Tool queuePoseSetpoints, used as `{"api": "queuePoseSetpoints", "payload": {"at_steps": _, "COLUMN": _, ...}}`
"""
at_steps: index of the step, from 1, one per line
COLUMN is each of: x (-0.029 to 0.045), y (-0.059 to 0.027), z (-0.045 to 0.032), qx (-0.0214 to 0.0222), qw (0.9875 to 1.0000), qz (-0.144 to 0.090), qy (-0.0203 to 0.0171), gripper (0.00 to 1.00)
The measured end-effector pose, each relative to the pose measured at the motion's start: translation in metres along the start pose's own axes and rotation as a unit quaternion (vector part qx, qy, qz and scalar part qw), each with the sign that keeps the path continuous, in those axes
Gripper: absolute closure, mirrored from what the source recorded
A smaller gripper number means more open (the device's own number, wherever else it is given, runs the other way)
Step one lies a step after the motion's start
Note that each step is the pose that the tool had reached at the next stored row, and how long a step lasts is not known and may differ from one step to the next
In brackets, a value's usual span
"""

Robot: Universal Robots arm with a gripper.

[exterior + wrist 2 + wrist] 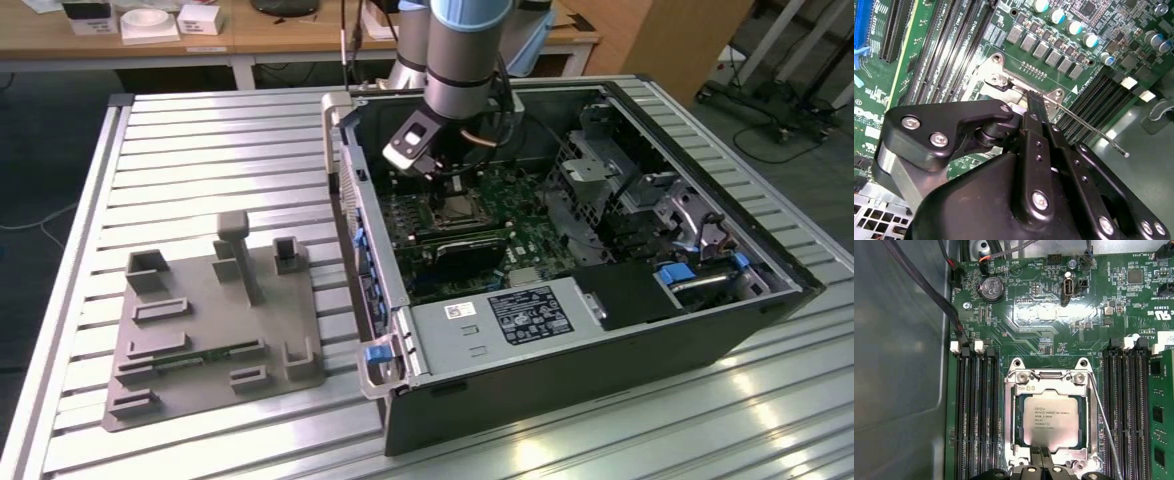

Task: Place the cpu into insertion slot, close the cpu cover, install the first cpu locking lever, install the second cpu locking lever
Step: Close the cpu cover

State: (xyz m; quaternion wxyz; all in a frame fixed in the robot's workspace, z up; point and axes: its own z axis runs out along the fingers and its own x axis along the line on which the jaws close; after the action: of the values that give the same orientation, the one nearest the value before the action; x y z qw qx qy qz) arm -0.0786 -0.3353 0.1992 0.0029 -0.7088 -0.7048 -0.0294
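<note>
My tool point(1041, 451) sits at the cpu cover point(1051, 386) edge, fingers pressed together, gripping nothing. Under the cover the cpu point(1051, 420) lies seated (one locking lever point(1089, 128) stands unlatched).

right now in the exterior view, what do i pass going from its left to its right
grey slotted holder → blue latch → labelled power supply box → blue clip
</note>
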Motion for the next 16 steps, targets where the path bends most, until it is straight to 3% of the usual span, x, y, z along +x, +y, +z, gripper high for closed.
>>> {"api": "queuePoseSetpoints", "payload": {"at_steps": 6, "x": 0.0001, "y": -0.0005, "z": 0.0004, "qx": -0.0004, "qw": 1.0, "qz": 0.0, "qy": 0.0004, "gripper": 0.89}}
{"api": "queuePoseSetpoints", "payload": {"at_steps": 11, "x": 0.0004, "y": -0.0001, "z": -0.007, "qx": -0.0001, "qw": 1.0, "qz": 0.0, "qy": 0.0002, "gripper": 0.89}}
{"api": "queuePoseSetpoints", "payload": {"at_steps": 16, "x": 0.0004, "y": 0.0074, "z": -0.007, "qx": -0.0001, "qw": 1.0, "qz": 0.0, "qy": 0.0002, "gripper": 0.89}}
